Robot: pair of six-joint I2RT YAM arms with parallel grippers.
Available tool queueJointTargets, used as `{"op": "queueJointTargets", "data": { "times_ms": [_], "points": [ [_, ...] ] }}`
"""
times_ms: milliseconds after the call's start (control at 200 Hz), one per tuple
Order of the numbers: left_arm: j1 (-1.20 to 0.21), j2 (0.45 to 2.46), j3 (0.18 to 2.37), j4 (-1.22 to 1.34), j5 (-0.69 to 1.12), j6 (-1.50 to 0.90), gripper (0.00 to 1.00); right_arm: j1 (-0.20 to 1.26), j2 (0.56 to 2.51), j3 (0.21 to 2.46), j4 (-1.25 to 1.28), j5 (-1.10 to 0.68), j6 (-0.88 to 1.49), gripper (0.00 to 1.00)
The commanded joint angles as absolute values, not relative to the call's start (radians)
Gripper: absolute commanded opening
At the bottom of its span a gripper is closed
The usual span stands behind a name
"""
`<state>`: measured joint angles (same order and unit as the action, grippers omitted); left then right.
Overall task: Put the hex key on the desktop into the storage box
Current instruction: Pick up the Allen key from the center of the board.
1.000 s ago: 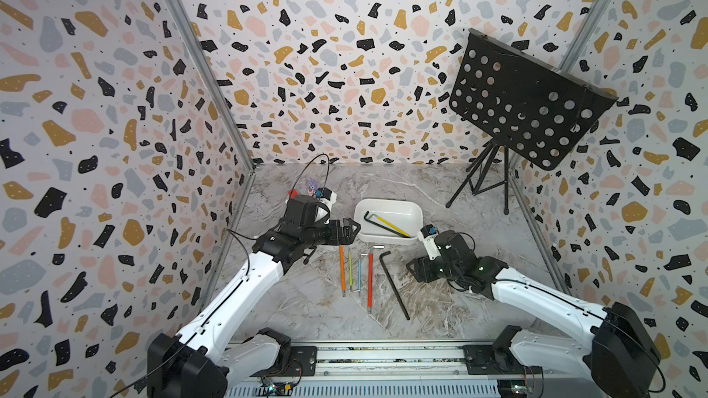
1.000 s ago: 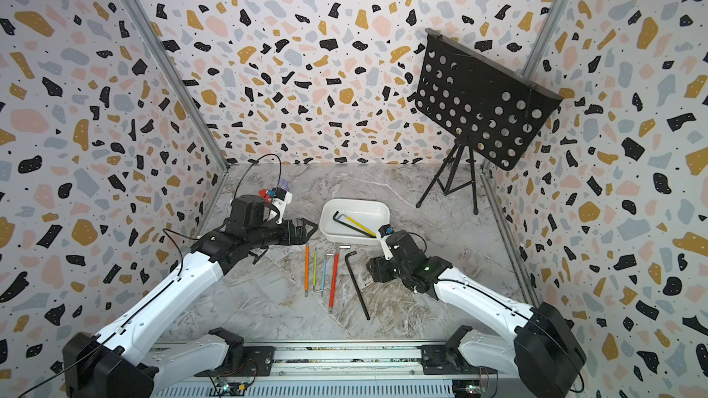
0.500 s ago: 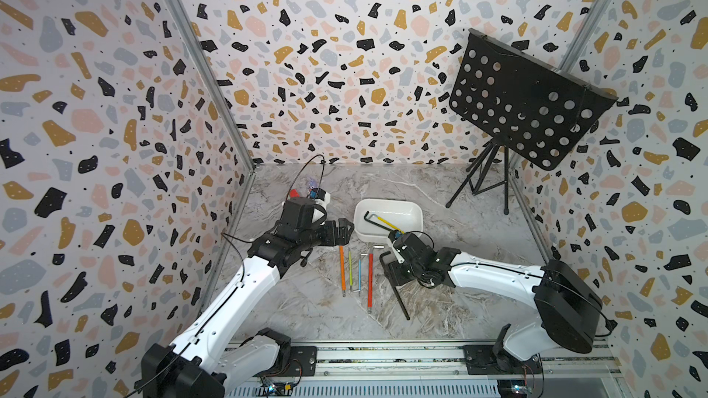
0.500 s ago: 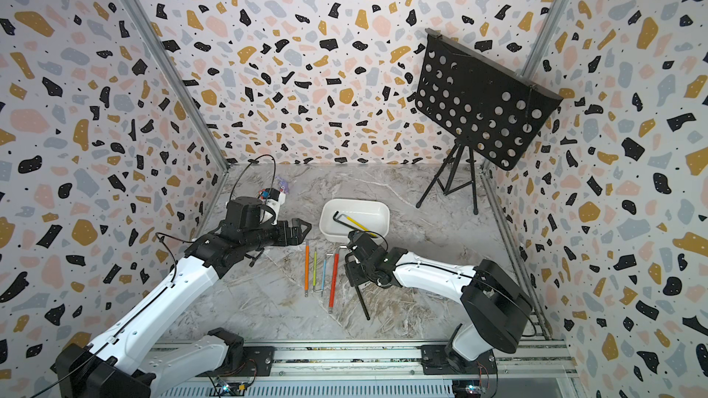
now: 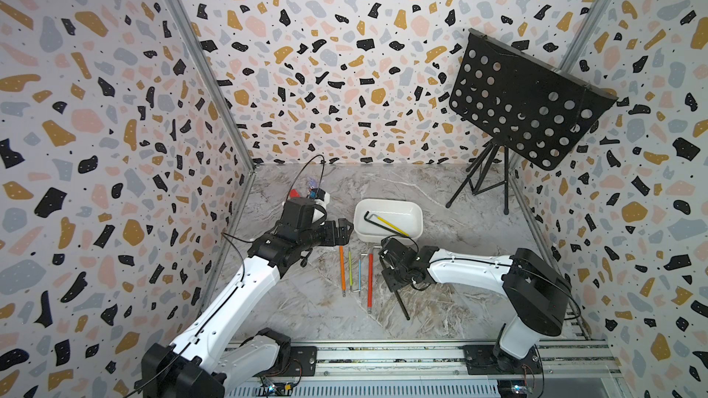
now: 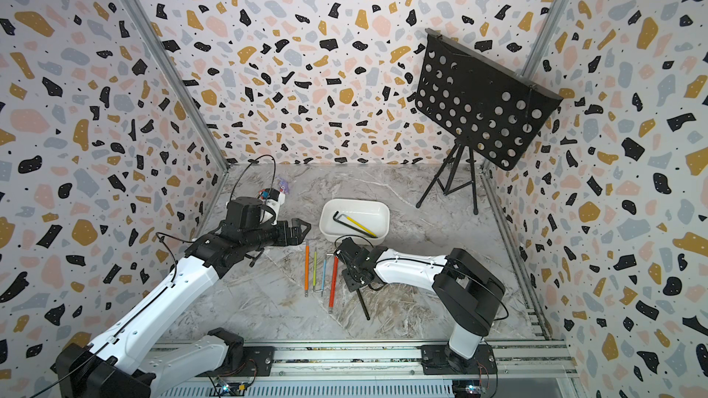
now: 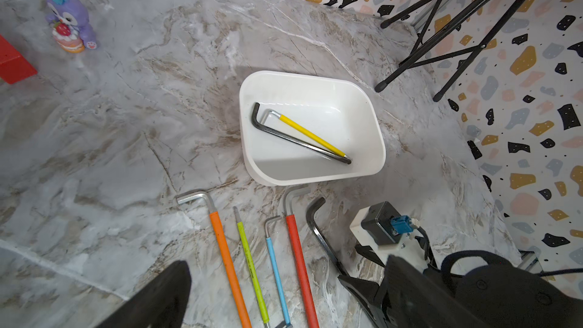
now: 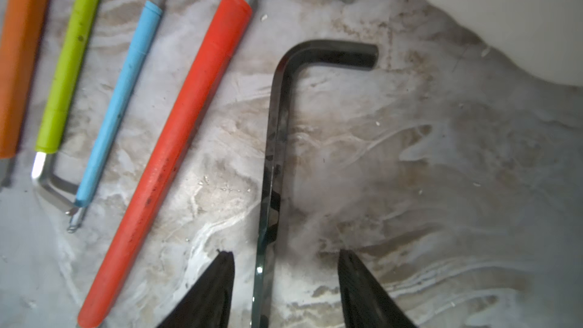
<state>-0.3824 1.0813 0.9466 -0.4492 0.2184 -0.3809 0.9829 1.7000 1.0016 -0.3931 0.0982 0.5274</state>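
Just short of the storage box (image 5: 387,201), right arm (image 5: 467,268) near-level over desktop (image 5: 306,300), right gripper (image 8: 284,254) apart astride black hex key (image 8: 277,121).

White link shells on left arm (image 5: 237,292) and right arm (image 5: 471,273), black joint housings (image 5: 536,300). Black left end effector (image 5: 348,231), black right end effector (image 8: 284,254) with tapered fingers (image 8: 217,285). Carries white-and-black wrist camera (image 7: 378,228), blue connector (image 7: 400,225), thin black cables (image 7: 426,244) off wrists.
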Motion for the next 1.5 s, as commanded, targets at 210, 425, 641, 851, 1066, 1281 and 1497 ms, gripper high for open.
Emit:
{"op": "queueJointTargets", "data": {
  "times_ms": [210, 425, 641, 851, 1066, 1281, 1497],
  "points": [
    [-0.381, 1.075, 0.953, -0.433, 0.209, -0.367, 1.0, 0.994, 1.743, 1.024, -0.41, 0.094, 0.561, 0.56],
    [-0.381, 1.077, 0.953, -0.433, 0.213, -0.367, 1.0, 1.003, 1.781, 1.037, -0.433, 0.105, 0.562, 0.52],
    [-0.381, 1.078, 0.953, -0.433, 0.213, -0.367, 1.0, 1.022, 1.808, 1.043, -0.442, 0.13, 0.568, 0.5],
    [-0.381, 1.078, 0.953, -0.433, 0.21, -0.367, 1.0, 1.032, 1.833, 1.051, -0.438, 0.118, 0.572, 0.44],
    [-0.381, 1.069, 0.95, -0.432, 0.198, -0.366, 1.0, 1.04, 1.844, 1.057, -0.438, 0.116, 0.575, 0.31],
    [-0.381, 1.065, 0.948, -0.434, 0.192, -0.364, 1.0, 1.043, 1.841, 1.058, -0.451, 0.131, 0.574, 0.18],
    [-0.381, 1.062, 0.946, -0.435, 0.187, -0.364, 1.0, 1.043, 1.82, 1.052, -0.467, 0.157, 0.567, 0.06]
  ]
}}
